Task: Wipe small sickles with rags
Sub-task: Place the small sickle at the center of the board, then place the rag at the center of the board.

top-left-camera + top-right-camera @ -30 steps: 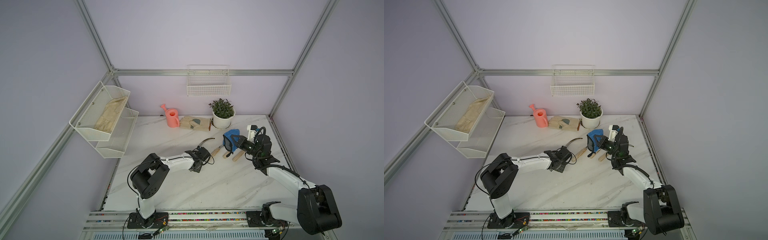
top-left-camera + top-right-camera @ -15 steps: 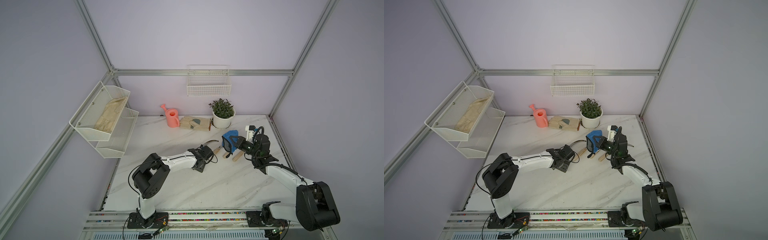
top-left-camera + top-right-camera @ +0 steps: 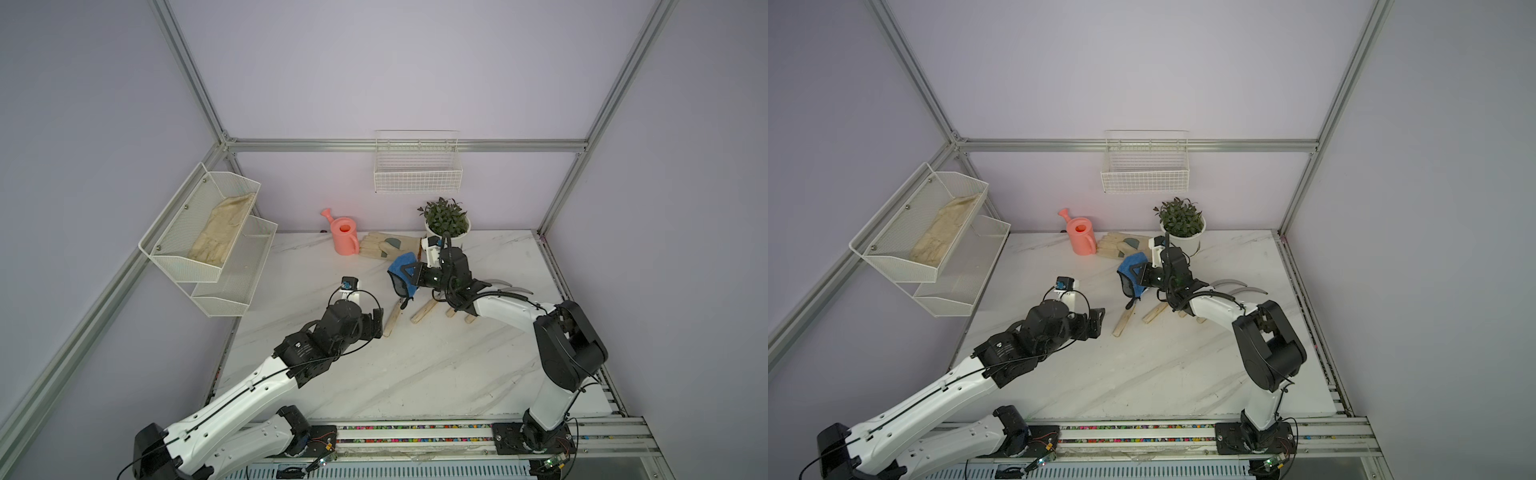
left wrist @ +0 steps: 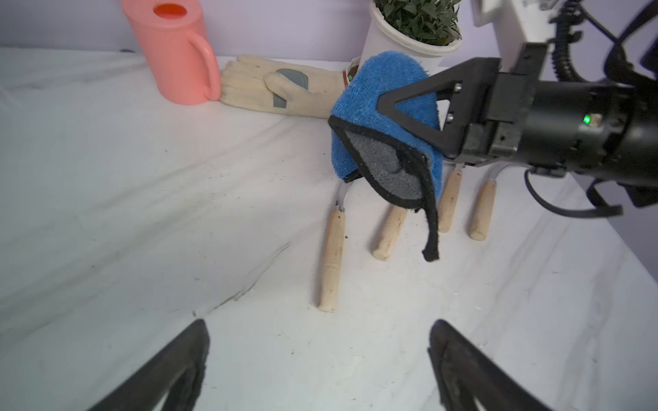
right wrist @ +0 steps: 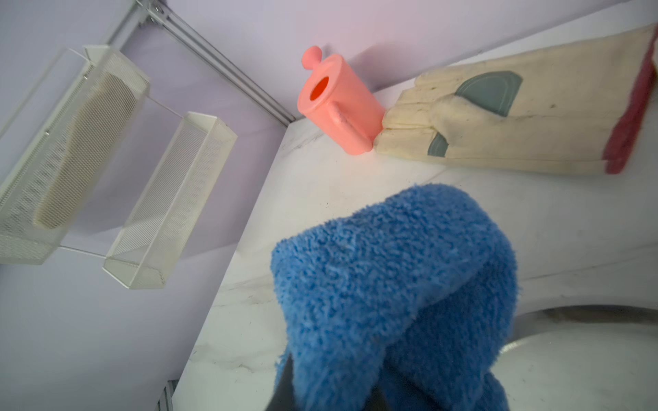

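Observation:
Several small sickles lie side by side on the marble table (image 3: 374, 374), pale handles (image 4: 331, 263) towards me and grey blades (image 3: 505, 284) curving right. My left gripper (image 3: 378, 325) (image 3: 1097, 320) (image 4: 320, 338) is open and empty, well above the table, short of the leftmost handle (image 3: 392, 320). The rag (image 3: 401, 272) (image 3: 1130, 274) (image 4: 374, 106) (image 5: 391, 277), blue plush with dark trim, hangs folded from my right gripper (image 3: 411, 273) (image 3: 1139, 274) (image 4: 386, 103), which is shut on it above the sickles' blade ends. In the right wrist view the rag hides the jaws.
A pink watering can (image 3: 345, 237), a beige work glove (image 3: 384, 246) and a potted plant (image 3: 446, 220) stand along the back wall. A wire basket (image 3: 417, 174) hangs above them. A two-tier mesh shelf (image 3: 208, 237) juts from the left wall.
My left gripper opened and let go of the leftmost sickle, which now lies on the table; the gripper rose well clear of it. The right gripper shifted the rag a little left.

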`<move>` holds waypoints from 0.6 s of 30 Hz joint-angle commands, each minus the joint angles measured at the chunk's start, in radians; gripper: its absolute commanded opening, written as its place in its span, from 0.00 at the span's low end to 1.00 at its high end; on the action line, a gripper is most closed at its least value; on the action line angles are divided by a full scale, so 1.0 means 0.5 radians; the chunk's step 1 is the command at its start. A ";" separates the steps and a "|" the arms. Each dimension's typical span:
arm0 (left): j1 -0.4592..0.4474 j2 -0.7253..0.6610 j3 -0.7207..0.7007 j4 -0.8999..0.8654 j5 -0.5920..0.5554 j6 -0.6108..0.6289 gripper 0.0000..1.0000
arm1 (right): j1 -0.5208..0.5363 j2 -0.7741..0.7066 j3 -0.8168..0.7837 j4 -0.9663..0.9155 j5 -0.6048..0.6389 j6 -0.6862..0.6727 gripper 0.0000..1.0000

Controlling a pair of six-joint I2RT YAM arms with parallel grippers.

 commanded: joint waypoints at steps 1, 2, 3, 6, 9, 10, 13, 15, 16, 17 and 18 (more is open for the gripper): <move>0.021 -0.236 -0.236 0.099 -0.121 -0.113 1.00 | 0.067 0.229 0.246 -0.177 0.073 -0.084 0.00; 0.025 -0.303 -0.270 0.078 -0.150 -0.137 1.00 | 0.083 0.314 0.327 -0.208 0.084 -0.089 0.00; 0.029 -0.354 -0.296 0.060 -0.164 -0.151 1.00 | 0.099 0.393 0.401 -0.241 0.093 -0.097 0.00; 0.032 -0.438 -0.353 0.045 -0.196 -0.175 1.00 | 0.145 0.616 0.600 -0.369 0.149 -0.127 0.00; 0.035 -0.459 -0.398 0.061 -0.238 -0.201 1.00 | 0.185 0.803 0.753 -0.481 0.214 -0.147 0.00; 0.035 -0.459 -0.413 0.072 -0.250 -0.205 1.00 | 0.194 0.840 0.779 -0.495 0.236 -0.152 0.00; 0.046 -0.434 -0.459 0.147 -0.272 -0.203 1.00 | 0.205 0.898 0.802 -0.515 0.308 -0.165 0.00; 0.066 -0.397 -0.476 0.196 -0.273 -0.197 1.00 | 0.209 0.907 0.801 -0.536 0.381 -0.182 0.00; 0.082 -0.372 -0.483 0.231 -0.264 -0.189 1.00 | 0.211 0.916 0.810 -0.559 0.406 -0.195 0.00; 0.106 -0.349 -0.495 0.279 -0.248 -0.180 1.00 | 0.214 0.922 0.818 -0.581 0.431 -0.212 0.04; 0.131 -0.323 -0.503 0.324 -0.222 -0.172 1.00 | 0.213 0.920 0.822 -0.590 0.457 -0.226 0.10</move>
